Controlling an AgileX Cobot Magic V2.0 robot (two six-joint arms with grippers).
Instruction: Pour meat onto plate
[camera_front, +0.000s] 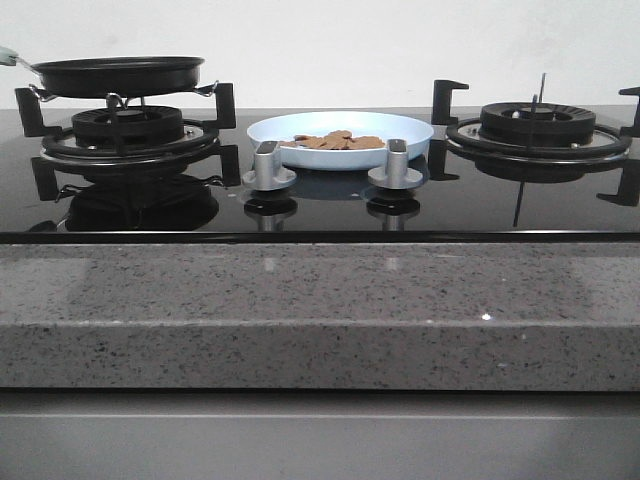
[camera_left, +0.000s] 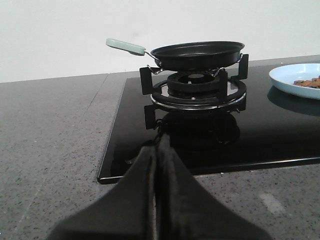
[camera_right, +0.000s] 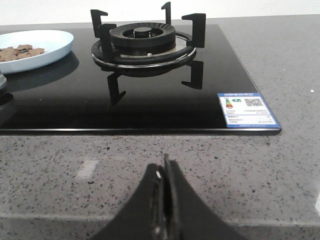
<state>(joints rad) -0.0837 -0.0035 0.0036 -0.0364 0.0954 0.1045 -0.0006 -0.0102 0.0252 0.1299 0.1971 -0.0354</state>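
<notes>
While jaws idle, meat (camera_front: 338, 140) lies plated.

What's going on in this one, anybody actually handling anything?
Nothing is being handled right now. The meat already lies on the plate, which sits in the middle of the stovetop between the two burners. The black frying pan rests on the left burner. The left gripper and right gripper are both shut and empty, held low over the counter's near edge.

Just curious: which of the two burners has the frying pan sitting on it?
The left burner: the black frying pan rests on its supports. The right burner carries nothing.
</notes>
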